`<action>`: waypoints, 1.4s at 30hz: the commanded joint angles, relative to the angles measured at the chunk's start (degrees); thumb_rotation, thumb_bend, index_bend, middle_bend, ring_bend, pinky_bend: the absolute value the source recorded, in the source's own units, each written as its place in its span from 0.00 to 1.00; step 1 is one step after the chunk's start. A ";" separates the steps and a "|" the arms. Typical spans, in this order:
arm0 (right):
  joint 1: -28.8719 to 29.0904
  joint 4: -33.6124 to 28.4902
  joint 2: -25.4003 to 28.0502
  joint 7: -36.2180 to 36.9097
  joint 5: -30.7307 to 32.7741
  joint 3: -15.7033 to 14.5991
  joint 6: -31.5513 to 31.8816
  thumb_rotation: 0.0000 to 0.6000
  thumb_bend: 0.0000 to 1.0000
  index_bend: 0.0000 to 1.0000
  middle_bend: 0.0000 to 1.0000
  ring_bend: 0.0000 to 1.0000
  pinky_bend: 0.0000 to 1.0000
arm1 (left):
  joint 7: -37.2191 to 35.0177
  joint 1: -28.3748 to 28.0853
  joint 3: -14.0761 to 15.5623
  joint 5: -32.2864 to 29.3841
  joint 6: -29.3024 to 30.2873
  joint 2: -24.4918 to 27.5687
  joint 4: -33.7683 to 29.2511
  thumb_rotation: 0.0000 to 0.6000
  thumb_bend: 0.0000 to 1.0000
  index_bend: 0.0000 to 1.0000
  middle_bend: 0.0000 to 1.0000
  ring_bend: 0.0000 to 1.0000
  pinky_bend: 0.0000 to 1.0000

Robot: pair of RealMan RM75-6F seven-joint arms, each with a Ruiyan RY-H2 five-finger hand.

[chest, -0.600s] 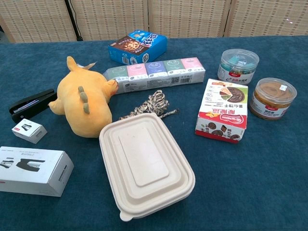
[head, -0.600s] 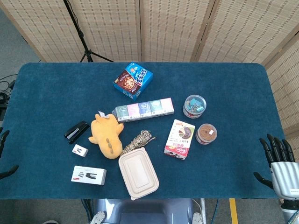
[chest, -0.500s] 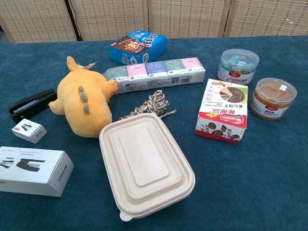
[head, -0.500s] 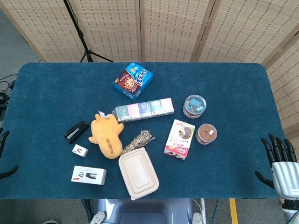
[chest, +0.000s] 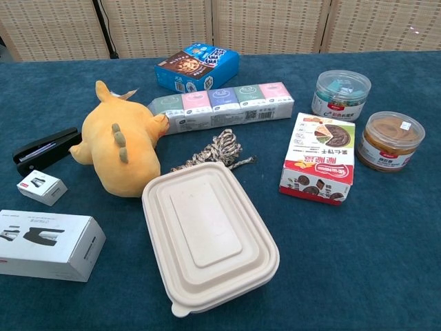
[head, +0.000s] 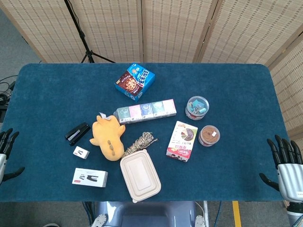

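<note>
While fingers spread | left hand | right hand | table edges

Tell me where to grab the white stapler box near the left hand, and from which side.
Take the white stapler box across its two long sides, coming from above. It lies flat and narrow, and its long sides look free. The left hand is open at the table edge and nearest.

The left hand has come further into view; the right hand has barely moved.
</note>
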 commanded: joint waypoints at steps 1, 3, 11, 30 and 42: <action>-0.08 -0.04 0.12 0.02 0.03 0.01 -0.02 1.00 0.00 0.00 0.00 0.00 0.00 | -3.51 -2.17 0.59 3.42 -1.99 -1.56 4.25 1.00 0.00 0.00 0.00 0.00 0.00; -0.04 -0.01 0.08 -0.08 0.22 0.06 -0.19 1.00 0.00 0.00 0.00 0.00 0.00 | -5.81 -3.50 0.74 4.56 -3.43 -2.81 6.26 0.95 0.00 0.00 0.00 0.00 0.00; 0.32 0.43 -0.64 -1.08 1.61 0.55 -1.18 1.00 0.00 0.00 0.00 0.00 0.00 | -15.08 -10.49 1.80 13.46 -6.76 -6.51 9.70 0.55 0.00 0.00 0.00 0.00 0.00; 0.95 1.53 -1.79 -3.23 6.08 2.07 -3.05 1.00 0.00 0.00 0.00 0.00 0.00 | -17.06 -28.15 -0.88 19.97 -16.54 -21.76 14.12 0.12 0.00 0.00 0.00 0.00 0.00; 1.33 2.31 -2.16 -3.25 8.69 2.72 -4.36 1.00 0.00 0.00 0.00 0.00 0.00 | -22.56 -35.20 1.49 23.95 -15.37 -33.84 29.84 0.10 0.00 0.00 0.00 0.00 0.00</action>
